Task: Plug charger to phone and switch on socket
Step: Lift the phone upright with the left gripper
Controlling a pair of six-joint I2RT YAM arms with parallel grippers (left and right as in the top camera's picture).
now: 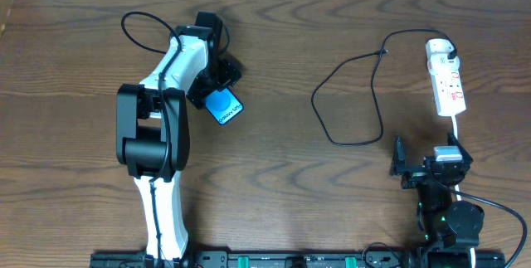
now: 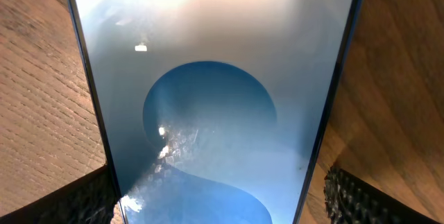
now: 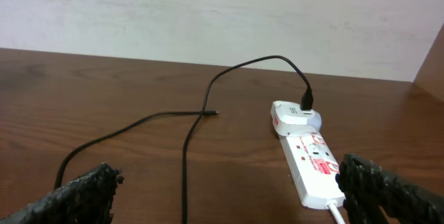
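The phone (image 1: 225, 106), with a bright cyan-blue screen, lies flat on the table and fills the left wrist view (image 2: 215, 78). My left gripper (image 1: 216, 81) (image 2: 218, 200) is open and straddles the phone's sides; a gap shows at the right finger. The white socket (image 1: 448, 84) (image 3: 316, 165) lies at the far right. The charger's white adapter (image 1: 440, 50) (image 3: 295, 116) sits in the socket's far end. Its black cable (image 1: 377, 94) (image 3: 187, 148) loops across the table, and its plug tip (image 1: 383, 52) (image 3: 215, 113) lies free. My right gripper (image 1: 427, 158) (image 3: 229, 196) is open and empty, just in front of the socket.
The socket's white cord (image 1: 455, 127) (image 3: 336, 213) runs toward my right gripper's right finger. The left arm's own black cable (image 1: 137, 23) loops at the back left. A pale wall (image 3: 208, 9) stands behind the table's far edge.
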